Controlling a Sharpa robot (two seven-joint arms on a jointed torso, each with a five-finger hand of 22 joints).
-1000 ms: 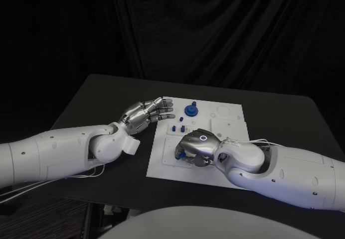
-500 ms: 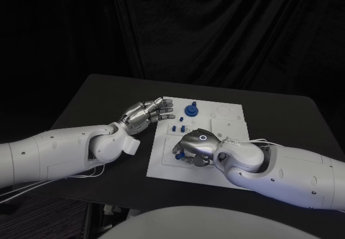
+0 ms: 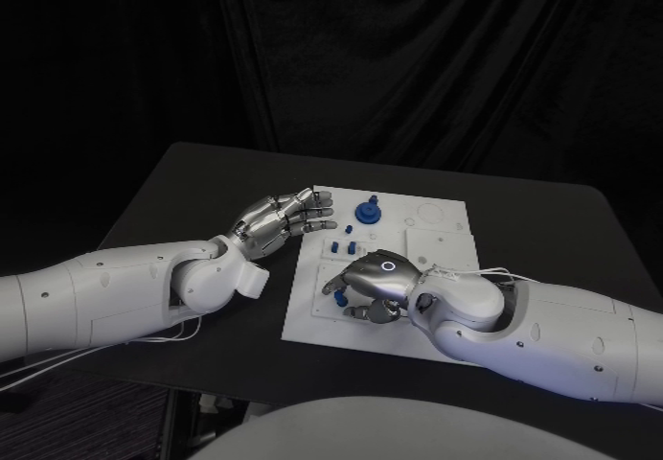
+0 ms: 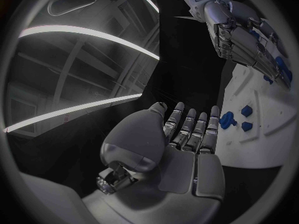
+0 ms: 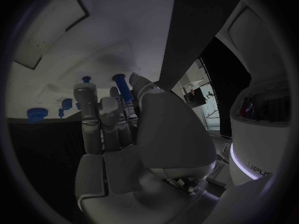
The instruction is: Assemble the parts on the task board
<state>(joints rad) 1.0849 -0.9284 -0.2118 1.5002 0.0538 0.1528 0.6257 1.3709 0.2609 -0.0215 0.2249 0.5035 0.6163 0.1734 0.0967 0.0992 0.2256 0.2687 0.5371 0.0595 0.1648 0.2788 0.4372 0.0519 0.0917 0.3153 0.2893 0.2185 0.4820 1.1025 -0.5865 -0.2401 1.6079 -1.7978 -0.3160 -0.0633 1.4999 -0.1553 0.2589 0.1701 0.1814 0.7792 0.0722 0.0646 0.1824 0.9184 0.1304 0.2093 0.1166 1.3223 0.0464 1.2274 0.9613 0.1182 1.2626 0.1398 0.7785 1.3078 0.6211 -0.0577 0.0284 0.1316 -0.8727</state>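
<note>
The right hand (image 3: pixel 376 284) covers the task board (image 3: pixel 428 211) at lower centre, hiding whatever its fingers touch.

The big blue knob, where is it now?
In the head view, the big blue knob stands at the task board's far end, just right of the left hand.

Head camera looks down on the task board (image 3: pixel 415 230); both wrist cameras view it close.

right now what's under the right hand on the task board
The right hand hangs palm down over the task board. Small blue parts peek out at its fingers. Whether it grips one, or what else lies beneath the palm, is covered.
</note>
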